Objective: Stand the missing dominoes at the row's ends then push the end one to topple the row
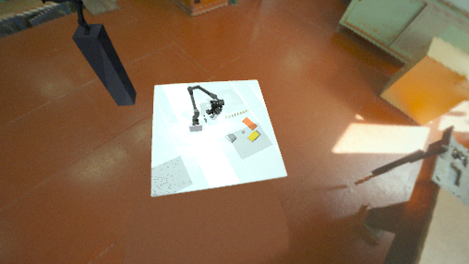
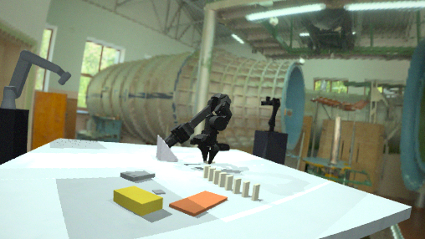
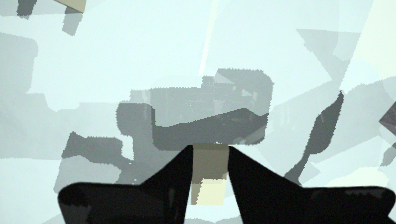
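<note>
A row of several cream dominoes (image 1: 237,114) (image 2: 228,182) stands upright on the white table, running from near the gripper toward the front right in the exterior view. In the wrist view, part of one cream domino (image 3: 75,4) shows at the top left edge. My gripper (image 2: 209,161) (image 3: 209,151) points down beyond the far end of the row. It is shut on a separate cream domino (image 3: 210,172), which sits between the fingertips. Whether that domino touches the table cannot be told. In the top view the fingertips are too small to make out.
An orange slab (image 1: 249,123) (image 2: 198,203) and a yellow block (image 1: 254,136) (image 2: 138,200) lie beside the row. A grey slab (image 1: 232,138) (image 2: 137,175) and a small grey piece (image 2: 158,191) lie near them. A pale wedge (image 2: 165,151) stands at the arm's base.
</note>
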Tool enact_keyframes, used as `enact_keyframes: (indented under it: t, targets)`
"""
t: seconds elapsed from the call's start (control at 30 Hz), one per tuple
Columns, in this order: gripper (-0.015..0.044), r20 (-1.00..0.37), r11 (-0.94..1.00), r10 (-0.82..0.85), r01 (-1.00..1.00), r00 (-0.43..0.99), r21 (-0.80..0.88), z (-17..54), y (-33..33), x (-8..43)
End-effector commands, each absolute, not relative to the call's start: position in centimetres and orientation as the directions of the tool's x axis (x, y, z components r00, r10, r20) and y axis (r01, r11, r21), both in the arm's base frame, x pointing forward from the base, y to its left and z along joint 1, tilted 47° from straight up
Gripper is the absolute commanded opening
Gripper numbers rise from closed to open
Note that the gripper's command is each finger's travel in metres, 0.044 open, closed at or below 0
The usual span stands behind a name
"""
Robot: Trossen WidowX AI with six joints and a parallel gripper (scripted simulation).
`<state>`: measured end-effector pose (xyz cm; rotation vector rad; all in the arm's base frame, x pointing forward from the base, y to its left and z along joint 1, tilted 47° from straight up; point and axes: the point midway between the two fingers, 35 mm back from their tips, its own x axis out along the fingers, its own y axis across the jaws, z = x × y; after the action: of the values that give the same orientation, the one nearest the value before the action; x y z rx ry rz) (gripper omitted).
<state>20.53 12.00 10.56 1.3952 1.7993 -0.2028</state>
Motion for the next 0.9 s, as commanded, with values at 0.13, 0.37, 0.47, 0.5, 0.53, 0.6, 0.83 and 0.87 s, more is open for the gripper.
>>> enact_keyframes:
  t: [0.13,0.37,0.47,0.5,0.53,0.6,0.83,0.87]
  targets:
    - [0.0107,-0.683,0.366,0.73,0.858,-0.025,0.36,16.5,5.3,20.6]
    - [0.0107,-0.685,0.423,0.728,0.802,-0.024,0.421,17.2,5.6,20.7]
    - [0.0107,-0.691,0.614,0.723,0.479,-0.022,0.627,19.6,8.0,20.6]
    - [0.0107,-0.69,0.655,0.723,0.34,-0.021,0.675,20.5,8.8,20.5]
    - [0.0107,-0.689,0.679,0.725,0.193,-0.021,0.708,21.4,9.6,20.2]
    - [0.0107,-0.683,0.68,0.73,-0.085,-0.022,0.729,23.1,11.1,19.6]
    - [0.0107,-0.68,0.666,0.733,-0.185,-0.023,0.723,23.8,11.7,19.3]
    - [0.0107,-0.68,0.666,0.733,-0.185,-0.023,0.723,23.8,11.7,19.3]
